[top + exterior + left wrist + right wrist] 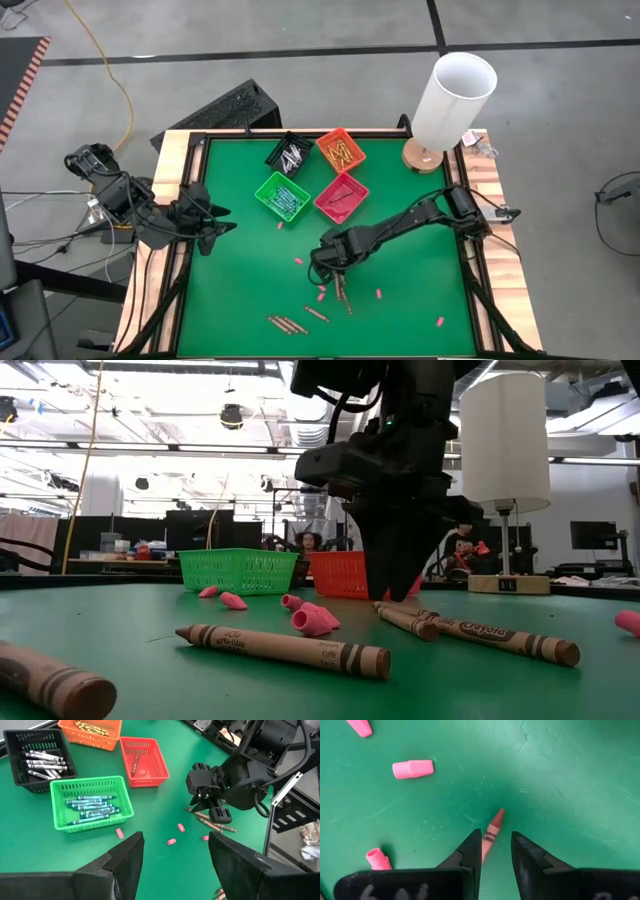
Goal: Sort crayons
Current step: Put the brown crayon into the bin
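Note:
Several brown crayons lie flat on the green mat near its near edge [287,323], and three more [343,293] lie under and beside my right gripper. My right gripper [496,851] points down at the mat, slightly open. Its fingers stand either side of one brown crayon [492,831], whose tip points away past the fingertips. In the low view the gripper [395,585] comes down just behind two crayons [470,632]. My left gripper [175,855] is open and empty at the table's left edge [205,215]. My right gripper comes from above with its fingers along the crayon. The crayon's wrapped end [489,840] lies on the mat close against one finger [472,851]. I cannot tell whether that finger touches it.
Four small bins stand at the far middle: black with grey crayons [290,152], orange with yellow ones [340,150], green with blue ones [282,195], red with a single brown one [342,195]. Pink bits [378,294] are scattered on the mat. A lamp [450,100] stands at the far right.

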Controlling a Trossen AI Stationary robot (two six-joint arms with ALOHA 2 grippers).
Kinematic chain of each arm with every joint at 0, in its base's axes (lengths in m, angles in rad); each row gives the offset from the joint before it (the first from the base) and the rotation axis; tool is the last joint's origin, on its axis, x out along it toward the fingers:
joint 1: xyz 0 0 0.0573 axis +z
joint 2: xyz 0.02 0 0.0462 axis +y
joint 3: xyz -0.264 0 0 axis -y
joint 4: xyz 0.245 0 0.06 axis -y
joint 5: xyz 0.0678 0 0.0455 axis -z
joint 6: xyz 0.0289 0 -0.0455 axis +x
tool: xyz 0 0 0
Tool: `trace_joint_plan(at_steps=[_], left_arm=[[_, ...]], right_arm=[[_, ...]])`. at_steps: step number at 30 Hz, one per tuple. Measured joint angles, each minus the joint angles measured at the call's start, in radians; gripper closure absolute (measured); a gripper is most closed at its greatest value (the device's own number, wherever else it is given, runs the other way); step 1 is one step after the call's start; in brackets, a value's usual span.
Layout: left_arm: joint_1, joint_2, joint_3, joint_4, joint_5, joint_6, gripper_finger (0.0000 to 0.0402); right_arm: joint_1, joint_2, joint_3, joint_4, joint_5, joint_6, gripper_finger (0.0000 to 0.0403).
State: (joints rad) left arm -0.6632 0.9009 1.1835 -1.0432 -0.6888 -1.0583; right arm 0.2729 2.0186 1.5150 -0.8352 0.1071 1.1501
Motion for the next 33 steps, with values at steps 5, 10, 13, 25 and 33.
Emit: trace_joint_plan(at_steps=[5, 10, 13, 25, 33], left_arm=[[0.000, 0.000, 0.000, -0.011, 0.000, 0.003, 0.0189], [0.000, 0.000, 0.000, -0.023, 0.000, 0.007, 0.0189], [0.000, -0.001, 0.000, -0.024, 0.000, 0.007, 0.0189], [0.000, -0.007, 0.000, -0.025, -0.002, 0.018, 0.0189], [0.000, -0.007, 0.000, -0.025, 0.000, 0.027, 0.0189]], right_arm=[[0.000, 0.000, 0.000, 0.015, 0.019, 0.001, 0.0305], [0.002, 0.018, 0.000, 0.025, 0.015, 0.000, 0.0305], [0.002, 0.034, 0.001, 0.042, -0.004, 0.000, 0.0305], [0.000, 0.057, 0.004, 0.032, -0.058, 0.036, 0.0364], [-0.001, 0.059, 0.010, 0.023, -0.071, 0.045, 0.0397]])
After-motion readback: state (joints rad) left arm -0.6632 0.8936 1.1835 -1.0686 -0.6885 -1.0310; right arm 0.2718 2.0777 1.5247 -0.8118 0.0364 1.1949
